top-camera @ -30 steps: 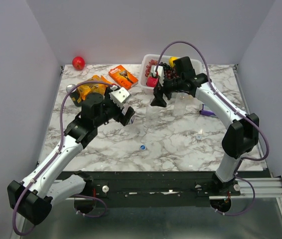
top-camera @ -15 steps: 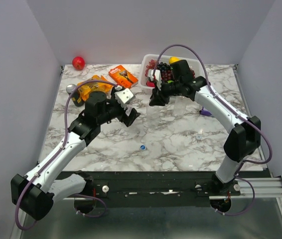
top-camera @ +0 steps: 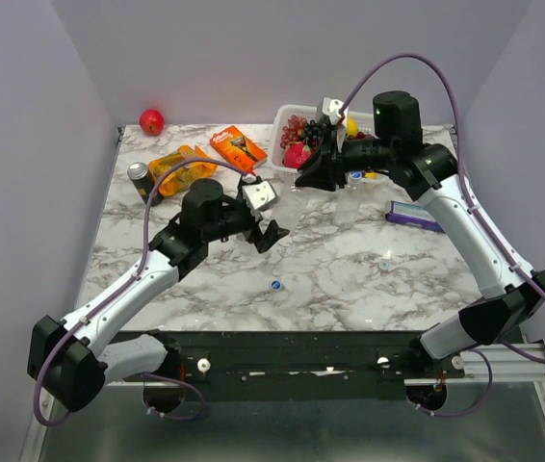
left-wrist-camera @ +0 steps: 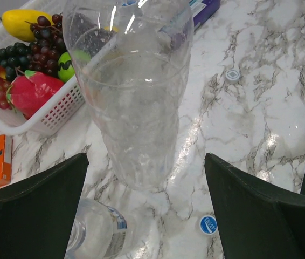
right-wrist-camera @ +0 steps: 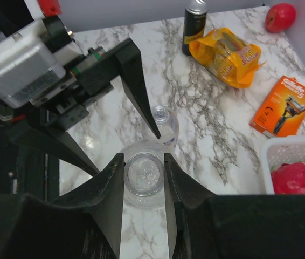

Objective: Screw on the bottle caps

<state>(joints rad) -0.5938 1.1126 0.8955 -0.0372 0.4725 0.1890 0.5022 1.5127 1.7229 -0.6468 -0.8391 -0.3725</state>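
Observation:
My right gripper (right-wrist-camera: 144, 162) is shut on the neck of a clear bottle (right-wrist-camera: 144, 178), seen from straight above with its mouth open. In the left wrist view that bottle (left-wrist-camera: 136, 102) stands upright ahead of my open left gripper (left-wrist-camera: 144, 162), centred between the fingers but farther off. A second, labelled bottle (left-wrist-camera: 96, 234) stands uncapped close by the left finger (left-wrist-camera: 34, 210); its open mouth (right-wrist-camera: 161, 115) shows in the right wrist view. A blue cap (left-wrist-camera: 208, 224) lies on the marble near the right finger, and a whitish cap (left-wrist-camera: 232, 75) lies farther off. The top view shows the blue cap (top-camera: 275, 285), the whitish cap (top-camera: 384, 263) and both grippers, left (top-camera: 271, 234) and right (top-camera: 303, 181).
A white basket (top-camera: 286, 117) of fruit stands at the back, just behind the held bottle. An orange razor pack (top-camera: 239, 146), a yellow snack bag (top-camera: 178, 166), a dark can (top-camera: 139, 179) and a red fruit (top-camera: 151, 121) are at the back left. A purple box (top-camera: 415, 216) lies at the right.
The right gripper has shut on the bottle's neck, and its arm has swung up and back. The left gripper has moved right, toward the held bottle, still open.

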